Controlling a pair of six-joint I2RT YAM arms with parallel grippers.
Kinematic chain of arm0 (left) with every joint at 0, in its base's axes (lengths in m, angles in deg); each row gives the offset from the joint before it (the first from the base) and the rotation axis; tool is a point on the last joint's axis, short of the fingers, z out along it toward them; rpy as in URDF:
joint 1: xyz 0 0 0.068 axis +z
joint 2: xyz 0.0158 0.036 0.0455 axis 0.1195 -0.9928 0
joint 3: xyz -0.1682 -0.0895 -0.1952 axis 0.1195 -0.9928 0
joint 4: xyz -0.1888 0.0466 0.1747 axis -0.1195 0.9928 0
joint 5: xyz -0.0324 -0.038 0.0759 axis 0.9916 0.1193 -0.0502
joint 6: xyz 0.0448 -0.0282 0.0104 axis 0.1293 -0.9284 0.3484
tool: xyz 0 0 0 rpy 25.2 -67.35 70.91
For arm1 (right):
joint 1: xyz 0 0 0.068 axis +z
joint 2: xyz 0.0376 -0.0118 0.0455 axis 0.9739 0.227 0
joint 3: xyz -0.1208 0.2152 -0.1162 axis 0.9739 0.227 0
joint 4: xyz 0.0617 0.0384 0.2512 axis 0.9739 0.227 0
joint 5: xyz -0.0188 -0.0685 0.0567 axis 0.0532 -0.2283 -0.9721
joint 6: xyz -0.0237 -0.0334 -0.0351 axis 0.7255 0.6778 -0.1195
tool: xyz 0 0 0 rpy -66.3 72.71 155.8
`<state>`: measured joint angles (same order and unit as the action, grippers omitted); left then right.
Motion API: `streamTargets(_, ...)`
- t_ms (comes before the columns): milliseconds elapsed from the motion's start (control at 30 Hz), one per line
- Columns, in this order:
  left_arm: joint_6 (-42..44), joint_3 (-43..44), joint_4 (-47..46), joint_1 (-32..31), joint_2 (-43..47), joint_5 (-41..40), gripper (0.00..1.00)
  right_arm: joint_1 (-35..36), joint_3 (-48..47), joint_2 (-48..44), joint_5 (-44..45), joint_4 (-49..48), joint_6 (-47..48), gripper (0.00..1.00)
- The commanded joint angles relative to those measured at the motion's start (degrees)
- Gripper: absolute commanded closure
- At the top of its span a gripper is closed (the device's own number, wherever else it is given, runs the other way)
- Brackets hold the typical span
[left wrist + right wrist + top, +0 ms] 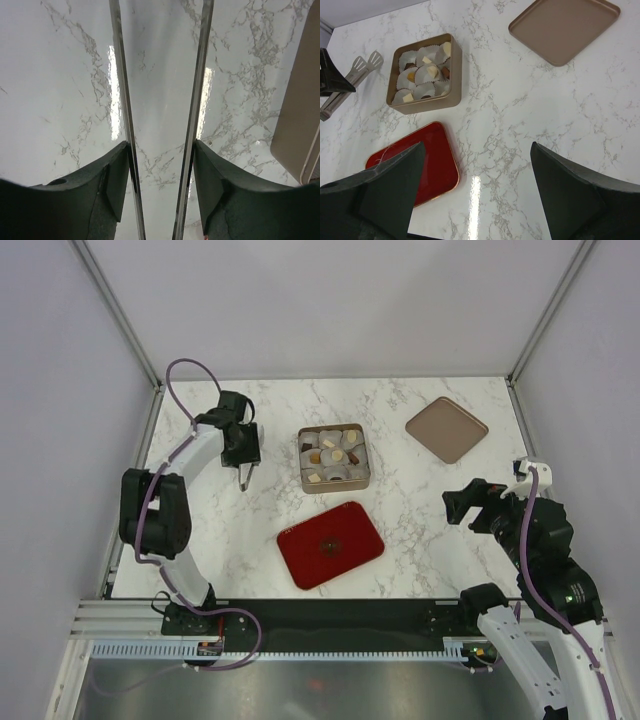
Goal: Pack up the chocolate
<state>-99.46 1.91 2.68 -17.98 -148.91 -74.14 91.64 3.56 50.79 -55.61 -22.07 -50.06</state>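
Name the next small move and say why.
Probably reach the right gripper toward the tan lid. The chocolate already sits in paper cups inside the gold box, with none visibly left on the red tray. The right gripper is open and free, while the left gripper holds the tongs.

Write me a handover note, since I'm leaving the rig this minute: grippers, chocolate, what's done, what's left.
Left gripper: shut on the tongs, whose tips are empty, above the table left of the box.
Right gripper: open and empty, above the table's right side.
Chocolates: all I can see sit in paper cups inside the box. The tray looks bare.
Done: the packing, it seems.
Left: probably fitting the lid, which lies apart at the far right, onto the box.
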Motion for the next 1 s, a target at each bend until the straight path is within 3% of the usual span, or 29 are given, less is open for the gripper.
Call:
streamTargets(0, -1.72, -1.21, -3.85, 0.13, -0.46, -1.77, 0.40, 0.09, 0.20, -0.58, 0.21, -1.46, 0.82, 0.05)
streamTargets(300, -1.72, -3.67, -3.85, 0.13, -3.09, -1.77, 0.38, 0.09, 0.29, -0.41, 0.38, -1.46, 0.73, 0.05)
streamTargets(367, -1.81, -4.11, -5.26, 0.13, -4.15, 0.76, 0.32, 0.09, 0.29, -0.14, 0.29, -1.46, 0.64, 0.05)
streamTargets(867, -1.90, -3.06, -1.92, 0.13, -2.66, -0.54, 0.23, 0.09, 0.29, 1.87, 0.21, -1.55, 0.29, 0.05)
streamTargets(933, -1.64, -2.36, -0.61, 0.13, -1.43, 0.07, 0.14, 0.09, 0.02, 3.54, 0.29, -1.55, 0.03, 0.06)
streamTargets(967, -1.20, -1.74, -0.08, 0.13, -0.99, 0.25, 0.02, 0.09, -0.50, 4.16, 0.12, -1.55, -0.24, 0.06)
